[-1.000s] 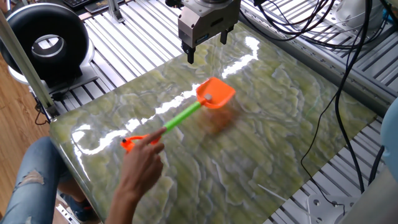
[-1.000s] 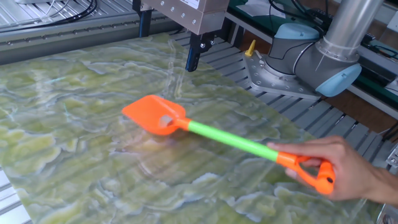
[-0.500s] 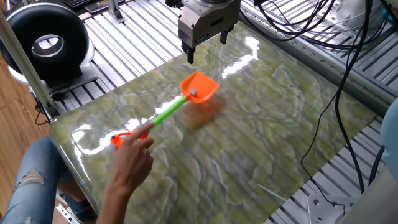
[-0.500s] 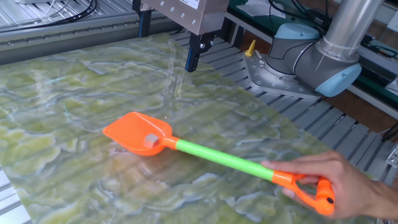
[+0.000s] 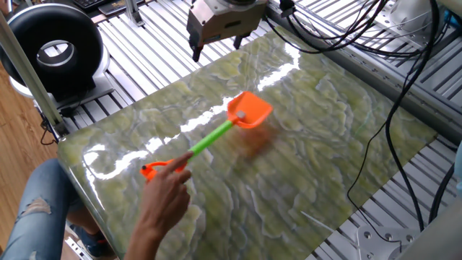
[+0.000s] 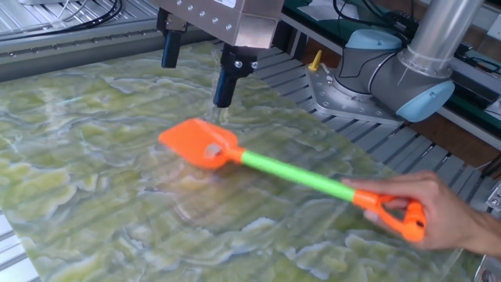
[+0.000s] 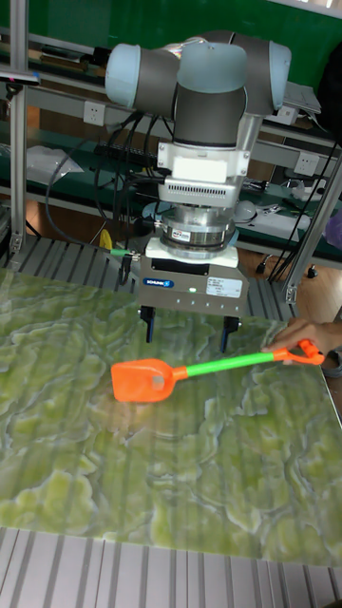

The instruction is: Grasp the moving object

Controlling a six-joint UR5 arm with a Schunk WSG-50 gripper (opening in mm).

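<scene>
Gripper (image 7: pixel 186 337) spread wide and empty, hovering above the marble surface (image 7: pixel 190 475) just behind the toy shovel (image 7: pixel 204 370). A hand (image 6: pixel 438 215) holds its loop end (so it can shift). Centre on the green shaft near the scoop, drop, then clamp.

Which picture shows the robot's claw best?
The tall fixed view: the claw faces the camera, both fingers spread open above the toy shovel. One fixed view crops it at the top edge; the other fixed view shows only its lower body and fingers.
</scene>
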